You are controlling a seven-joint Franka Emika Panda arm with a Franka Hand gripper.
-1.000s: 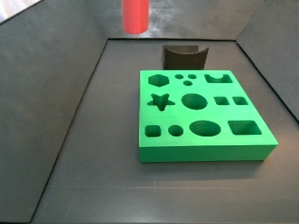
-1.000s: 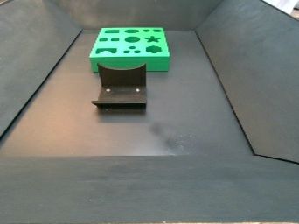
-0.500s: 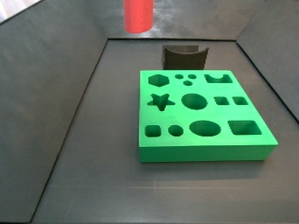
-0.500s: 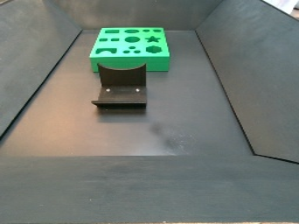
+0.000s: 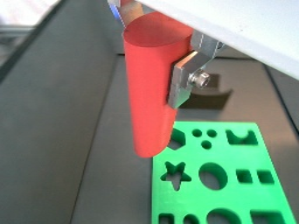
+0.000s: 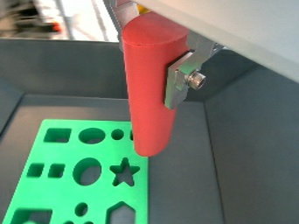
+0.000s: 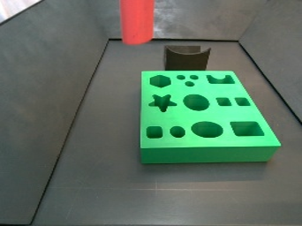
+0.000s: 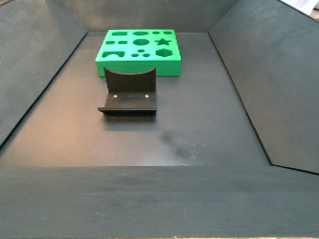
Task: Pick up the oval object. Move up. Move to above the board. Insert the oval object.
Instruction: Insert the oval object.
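The oval object (image 5: 149, 105), a long red peg, hangs upright in my gripper (image 5: 156, 77), which is shut on its upper end; a silver finger (image 5: 184, 79) presses its side. Both wrist views show this grip, the peg (image 6: 149, 96) pointing down with the green board (image 6: 73, 182) below and to one side of its tip. In a side view only the peg's lower part (image 7: 138, 22) shows at the top edge, high over the floor behind the board's (image 7: 207, 115) far left corner; the gripper is above that frame. The board (image 8: 140, 51) lies flat, cutouts up.
The dark fixture (image 7: 186, 57) stands just behind the board, also seen as the fixture (image 8: 129, 93) in front of it from the opposite side. Sloping grey walls (image 7: 53, 79) enclose the dark floor (image 8: 162, 140).
In the side view the red peg reaches lower into the frame than half a second ago. The board and fixture have not moved.
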